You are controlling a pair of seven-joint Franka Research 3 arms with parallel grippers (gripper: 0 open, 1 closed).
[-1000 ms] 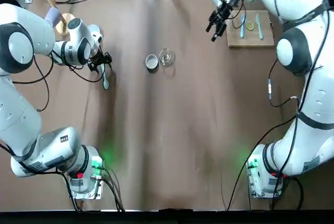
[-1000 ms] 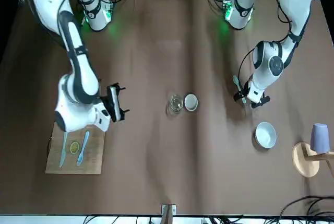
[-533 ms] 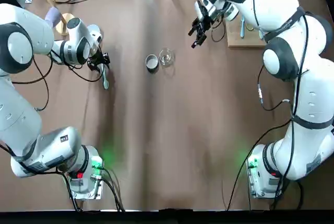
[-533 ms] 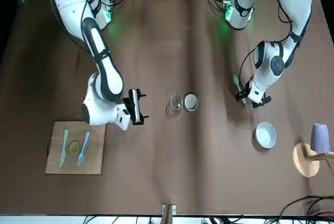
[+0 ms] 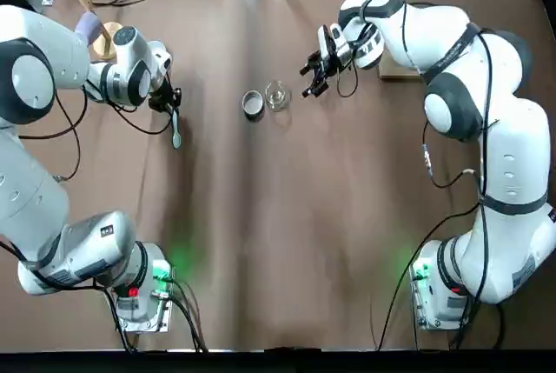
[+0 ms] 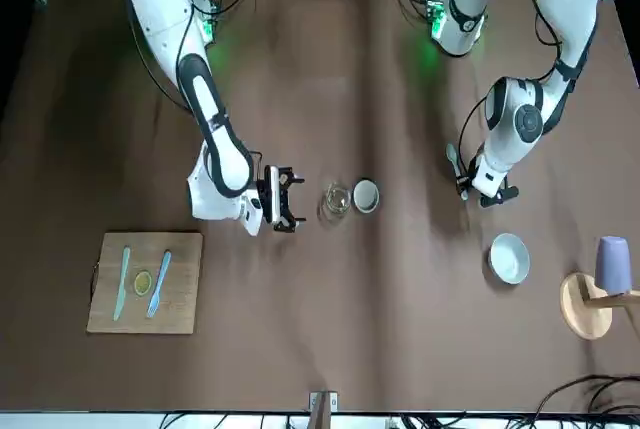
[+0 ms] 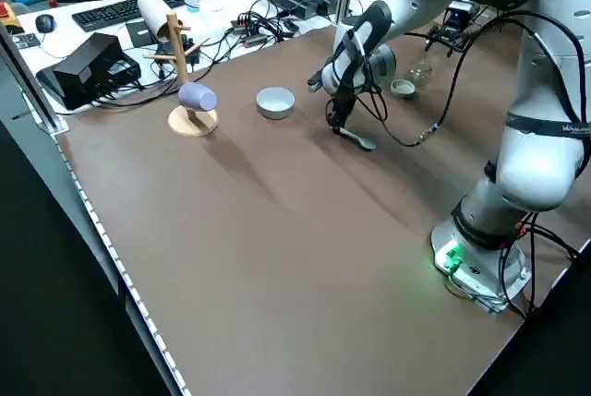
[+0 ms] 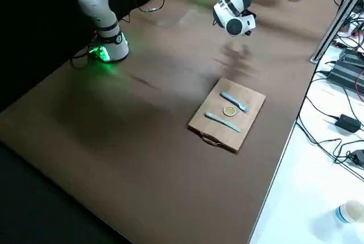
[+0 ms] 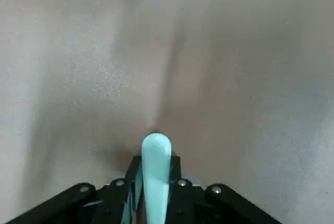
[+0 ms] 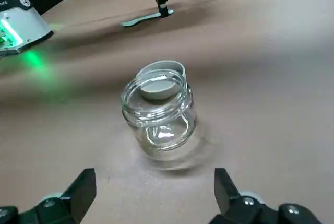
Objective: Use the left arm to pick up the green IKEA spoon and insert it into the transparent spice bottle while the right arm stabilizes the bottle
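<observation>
Your right wrist view shows the right jaws (image 10: 155, 195) spread before the glass jar (image 10: 159, 112); from overhead, they've moved closer to it. Your left jaws (image 9: 156, 182) pinch the spoon (image 9: 156, 174) above the counter (image 9: 78, 78).

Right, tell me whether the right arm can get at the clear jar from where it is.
Yes, most likely: the right gripper hangs beside the glass jar with its fingers spread wide, and nothing stands between them. The grey cup sits close on the jar's far side, so it may crowd one finger.
</observation>
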